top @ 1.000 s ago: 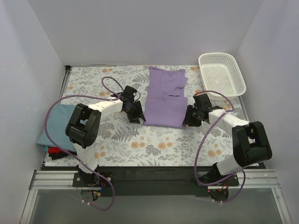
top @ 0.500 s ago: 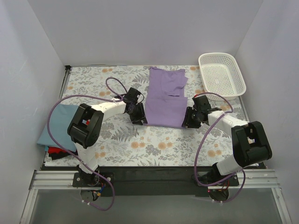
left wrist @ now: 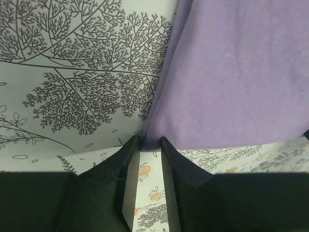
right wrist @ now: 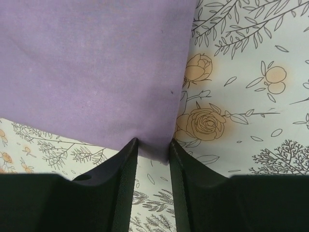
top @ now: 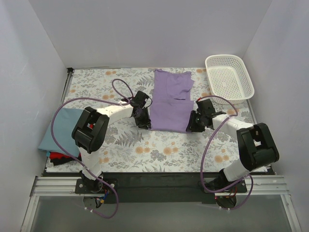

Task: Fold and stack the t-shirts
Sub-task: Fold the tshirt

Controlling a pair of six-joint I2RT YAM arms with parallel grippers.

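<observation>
Grey-and-orange floral cover (top: 125, 145) over the whole surface (top: 159, 170). At centre, toward the far edge: lilac t-shirt (top: 170, 101), partly folded, long axis running far to near, a folded edge nearest. At the far right corner: white mesh basket (top: 229, 77). At the near left corner: stack of folded shirts, blue-grey t-shirt (top: 60, 128) on top, edges of a red t-shirt (top: 57, 155) and a black t-shirt (top: 63, 162) showing beneath. At the lilac folded edge's left corner: left fingers (left wrist: 126, 164), nearly closed, still closing on the cloth corner between the tips. At the folded edge's right corner: right fingers (right wrist: 126, 166), astride the cloth with a wider gap; clamped or not, cannot tell.
</observation>
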